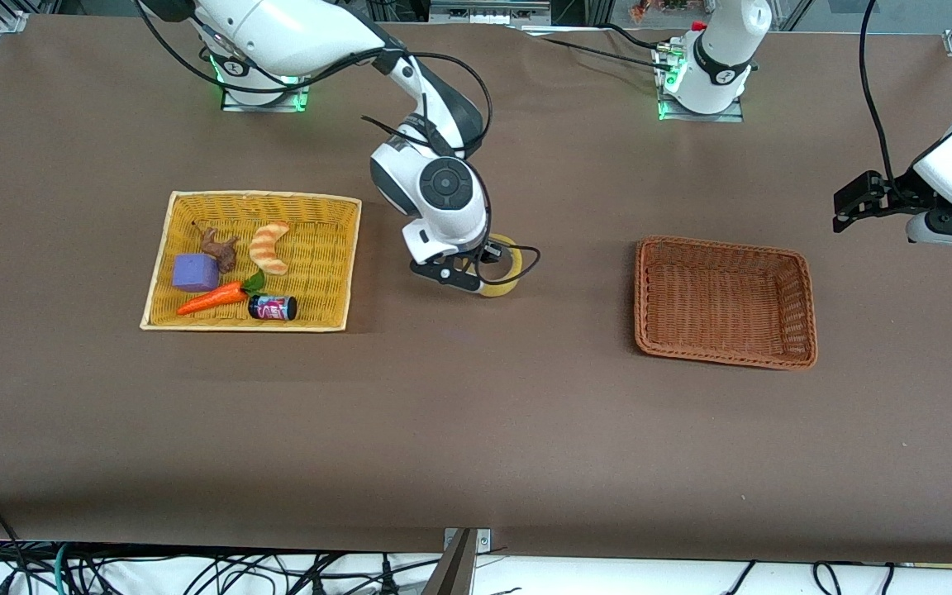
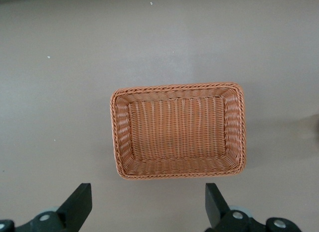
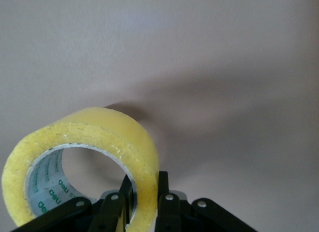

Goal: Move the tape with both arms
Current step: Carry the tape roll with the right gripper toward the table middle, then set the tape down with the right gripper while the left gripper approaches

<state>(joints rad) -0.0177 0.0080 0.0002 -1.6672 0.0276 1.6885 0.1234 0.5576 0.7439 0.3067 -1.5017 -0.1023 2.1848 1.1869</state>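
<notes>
The tape (image 1: 506, 270), a yellowish ring with a grey core, is at the middle of the table between the two baskets. My right gripper (image 1: 483, 274) is shut on it. In the right wrist view the tape (image 3: 99, 132) is held flat, and my right gripper (image 3: 144, 194) has one finger inside the ring and one outside, pinching its wall. I cannot tell whether the tape touches the table. My left gripper (image 1: 848, 211) waits in the air at the left arm's end of the table; in the left wrist view it (image 2: 148, 207) is open and empty.
A brown wicker basket (image 1: 806, 314), empty, lies toward the left arm's end; it also shows in the left wrist view (image 2: 177, 87). A yellow basket (image 1: 253, 198) toward the right arm's end holds a croissant (image 1: 268, 246), purple block, carrot, can and brown toy.
</notes>
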